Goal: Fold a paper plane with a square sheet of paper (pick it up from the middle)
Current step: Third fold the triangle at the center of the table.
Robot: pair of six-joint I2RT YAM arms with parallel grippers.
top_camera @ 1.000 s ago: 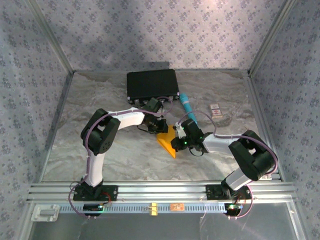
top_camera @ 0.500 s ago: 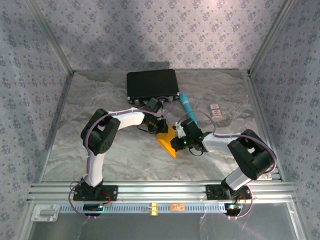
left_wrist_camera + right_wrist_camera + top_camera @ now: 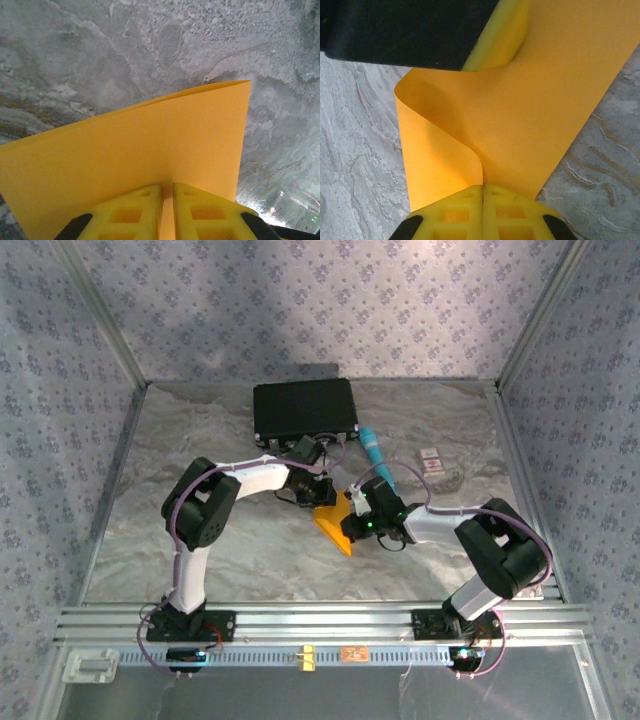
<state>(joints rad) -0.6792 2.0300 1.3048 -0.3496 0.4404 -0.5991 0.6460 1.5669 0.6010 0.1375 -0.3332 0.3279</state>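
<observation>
Now left fingers [image 3: 131,216]: clamping square sheet of paper [image 3: 150,145]
right fingers [image 3: 451,216]: clamping it too
paper: 6 o'clock of black case [image 3: 305,410]

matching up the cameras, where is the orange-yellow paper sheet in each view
Top external: the paper sheet is at picture centre, mid-table.
Left wrist: the sheet lies across the lower half.
Right wrist: the sheet runs from bottom centre to upper right, curled at left.
Shared landmark: the grey marbled table.
</observation>
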